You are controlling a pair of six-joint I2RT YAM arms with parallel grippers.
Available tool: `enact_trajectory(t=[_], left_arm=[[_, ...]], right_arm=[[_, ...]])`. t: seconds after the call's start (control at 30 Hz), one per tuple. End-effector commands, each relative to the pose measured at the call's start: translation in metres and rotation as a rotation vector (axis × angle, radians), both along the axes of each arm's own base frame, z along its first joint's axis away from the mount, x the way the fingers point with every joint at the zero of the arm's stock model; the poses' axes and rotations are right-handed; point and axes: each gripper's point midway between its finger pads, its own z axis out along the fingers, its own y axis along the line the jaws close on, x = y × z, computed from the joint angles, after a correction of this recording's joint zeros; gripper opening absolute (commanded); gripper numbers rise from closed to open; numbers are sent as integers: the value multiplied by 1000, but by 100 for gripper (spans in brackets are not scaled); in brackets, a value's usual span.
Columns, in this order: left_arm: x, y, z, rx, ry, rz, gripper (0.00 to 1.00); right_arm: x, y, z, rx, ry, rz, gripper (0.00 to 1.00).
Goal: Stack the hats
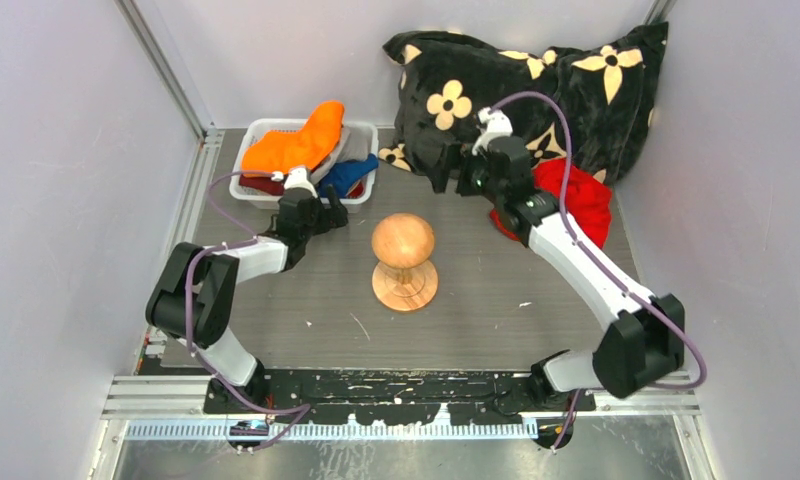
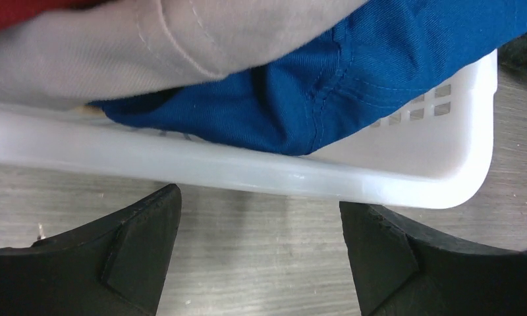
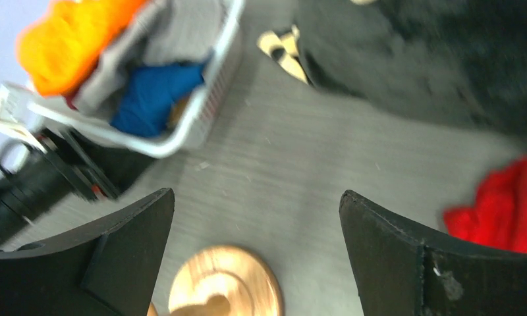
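A white basket [image 1: 364, 135] at the back left holds the orange hat [image 1: 298, 145] on top, with the grey hat [image 1: 333, 165], the blue hat [image 1: 350, 174] and the dark red hat [image 1: 259, 185] under it. The bright red hat [image 1: 578, 200] lies at the right by the cushion. The black hat is not in view. My left gripper [image 1: 338, 208] is open and empty just in front of the basket; its wrist view shows the rim [image 2: 248, 172], the blue hat [image 2: 353, 72] and the grey hat [image 2: 149, 46]. My right gripper [image 1: 442, 172] is open and empty in the air over the table, left of the bright red hat [image 3: 504, 204].
The wooden stand [image 1: 404, 262] is upright mid-table; its base shows under my right gripper [image 3: 224, 286]. The black cushion with cream flowers [image 1: 536, 90] leans at the back right. Grey walls close in on both sides.
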Motion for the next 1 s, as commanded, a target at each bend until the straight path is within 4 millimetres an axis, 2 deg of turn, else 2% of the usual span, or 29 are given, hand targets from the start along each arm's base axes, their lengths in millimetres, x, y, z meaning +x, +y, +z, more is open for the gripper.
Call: enact_trajectory(t=[0.0, 0.2, 0.37, 0.57, 0.73, 0.83, 0.97], left_arm=[[37, -3, 39, -12, -142, 39, 89], [54, -2, 43, 4, -154, 59, 90], [67, 0, 42, 6, -146, 73, 90], [81, 11, 39, 4, -139, 100, 90], [93, 20, 36, -7, -117, 112, 90], [86, 15, 43, -28, -107, 80, 85], [60, 3, 79, -22, -154, 54, 79]], right_arm=[[-37, -38, -14, -45, 34, -117, 100], [-92, -51, -44, 1, 119, -111, 100], [-127, -46, -68, -7, 183, -74, 100], [-155, -41, -97, -21, 252, -57, 100], [-169, -37, -121, -29, 308, -37, 100], [-176, -32, -137, -43, 338, -13, 100], [-182, -24, -155, -63, 360, 12, 100]])
